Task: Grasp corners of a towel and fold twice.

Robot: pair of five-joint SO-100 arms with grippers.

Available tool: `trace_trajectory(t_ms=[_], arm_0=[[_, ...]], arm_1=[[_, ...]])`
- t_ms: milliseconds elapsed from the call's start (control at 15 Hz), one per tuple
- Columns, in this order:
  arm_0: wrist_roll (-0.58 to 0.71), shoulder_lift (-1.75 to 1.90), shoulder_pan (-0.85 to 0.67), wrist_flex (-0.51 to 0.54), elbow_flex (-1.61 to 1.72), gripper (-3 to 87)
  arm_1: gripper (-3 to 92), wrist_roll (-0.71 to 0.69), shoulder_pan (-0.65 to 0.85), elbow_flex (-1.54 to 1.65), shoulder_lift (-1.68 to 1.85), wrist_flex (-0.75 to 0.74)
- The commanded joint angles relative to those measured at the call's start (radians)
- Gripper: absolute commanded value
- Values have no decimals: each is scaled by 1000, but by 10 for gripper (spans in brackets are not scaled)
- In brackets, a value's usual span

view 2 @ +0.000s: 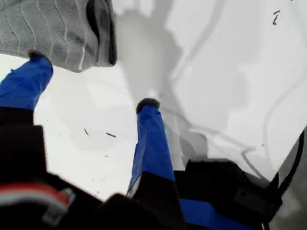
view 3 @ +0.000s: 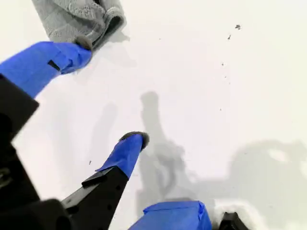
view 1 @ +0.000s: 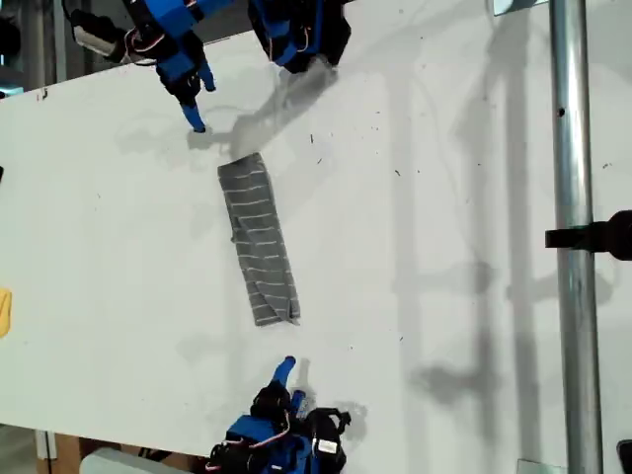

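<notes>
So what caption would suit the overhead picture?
Folded striped towel lying on a white table between two blue grippers, neither touching it.

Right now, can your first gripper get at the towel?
Probably yes. My first gripper is open, one fingertip sits at the edge of the towel, and only bare table shows between the jaws.

White table (view 1: 474, 197), folded grey striped towel (view 1: 259, 240) flat on it near mid-table.

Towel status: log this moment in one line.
towel: folded strip, flat on table | first hand: open, empty | second hand: open, empty
</notes>
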Motion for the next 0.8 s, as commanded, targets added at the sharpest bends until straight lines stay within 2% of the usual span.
trace_trajectory(t_ms=[0, 133, 200, 267, 333, 533, 733], arm_0=[[-44, 202, 117, -110, 106, 116], [-32, 247, 149, -244, 249, 70], [0, 408, 153, -314, 382, 40], [38, 680, 150, -290, 512, -6], [43, 772, 140, -252, 566, -25], [52, 770, 140, -252, 591, -24], [55, 770, 133, -233, 592, -23]], arm_1=[[434, 15, -20, 44, 69, -57], [457, -31, -117, 66, 23, -135], [462, -64, -140, 94, -20, -192], [465, -98, -152, 135, -67, -268], [465, -123, -167, 166, -124, -348], [463, -167, -173, 193, -373, -572], [471, -178, -202, 175, -563, -703]])
